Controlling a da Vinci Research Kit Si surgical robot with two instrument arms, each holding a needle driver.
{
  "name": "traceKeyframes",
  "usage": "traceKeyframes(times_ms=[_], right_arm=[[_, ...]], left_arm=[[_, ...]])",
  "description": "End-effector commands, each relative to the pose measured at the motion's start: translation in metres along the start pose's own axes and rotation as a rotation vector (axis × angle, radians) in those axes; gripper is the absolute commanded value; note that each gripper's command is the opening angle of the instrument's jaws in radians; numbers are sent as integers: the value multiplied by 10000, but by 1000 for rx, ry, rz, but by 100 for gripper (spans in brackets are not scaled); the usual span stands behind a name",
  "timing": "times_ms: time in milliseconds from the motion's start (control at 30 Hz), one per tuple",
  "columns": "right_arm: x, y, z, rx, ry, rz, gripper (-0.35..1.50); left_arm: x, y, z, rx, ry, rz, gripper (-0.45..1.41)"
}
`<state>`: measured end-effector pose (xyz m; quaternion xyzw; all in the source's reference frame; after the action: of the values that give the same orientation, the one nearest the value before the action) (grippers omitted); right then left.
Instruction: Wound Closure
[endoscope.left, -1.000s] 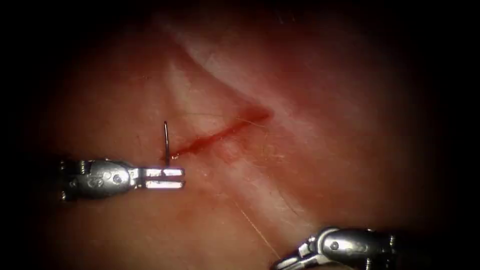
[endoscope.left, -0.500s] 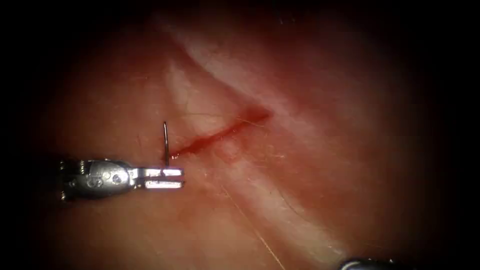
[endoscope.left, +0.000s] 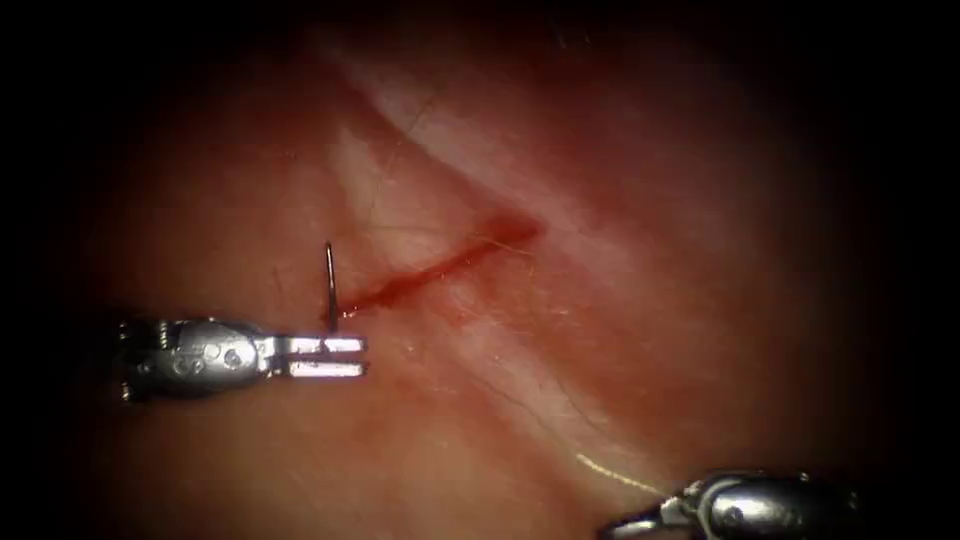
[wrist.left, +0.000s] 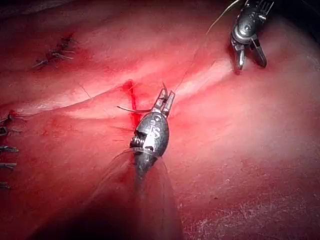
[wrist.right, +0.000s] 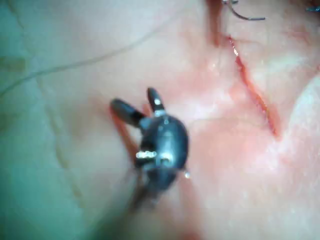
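Observation:
The cut (endoscope.left: 440, 268) runs as a red line across the tissue (endoscope.left: 620, 300), rising to the right. At its left end my left tool (endoscope.left: 325, 356) is shut on the curved needle (endoscope.left: 329, 285) near one end. The rest of the needle stands free above the tissue; I cannot tell whether the held end touches it. The left wrist view shows the same grip (wrist.left: 164, 100), with the needle (wrist.left: 131, 109) arcing sideways. My right tool (endoscope.left: 625, 525) sits at the lower right, far from the cut. Its jaws stand open (wrist.right: 140, 105) and hold nothing. Pale thread (endoscope.left: 612, 472) lies slack just beside it.
Red fluid lines the cut (wrist.right: 255, 95). Thread (wrist.right: 75, 65) trails loosely over the pale tissue. Older stitches (wrist.left: 55, 52) and more suture ends (wrist.left: 5, 145) sit on the tissue away from this cut. The right tool (wrist.left: 250, 61) hangs above the tissue.
The right tool dropped out of the lower edge and came back further right with its jaws opened. The thread that ran taut toward it now lies slack. The left tool and needle stayed still.

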<state>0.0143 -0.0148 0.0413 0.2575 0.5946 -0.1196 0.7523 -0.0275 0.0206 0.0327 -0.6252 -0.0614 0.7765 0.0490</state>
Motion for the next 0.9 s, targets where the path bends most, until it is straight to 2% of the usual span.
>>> traceKeyframes(times_ms=[33,167,300,433,567,700,867,900], right_arm=[[-5,21,-14,-29,-8,-13,147],[-15,49,-46,-89,-29,-23,147],[-24,80,-73,-196,-95,9,139],[-25,101,-78,-268,-108,8,128],[-21,119,-58,-302,-28,22,125],[-14,138,-26,-326,54,17,122],[-14,164,28,-333,102,-9,118],[-14,164,28,-333,102,-9,118]], left_arm=[[-5,0,6,-1,1,0,-45],[-5,0,6,-1,1,0,-45],[-5,0,5,-1,2,0,-45],[-5,0,6,-1,1,0,-45],[-5,0,6,0,1,0,-45],[-5,0,6,0,1,0,-45],[-5,0,6,-1,1,0,-45],[-5,0,6,-1,1,0,-45]])
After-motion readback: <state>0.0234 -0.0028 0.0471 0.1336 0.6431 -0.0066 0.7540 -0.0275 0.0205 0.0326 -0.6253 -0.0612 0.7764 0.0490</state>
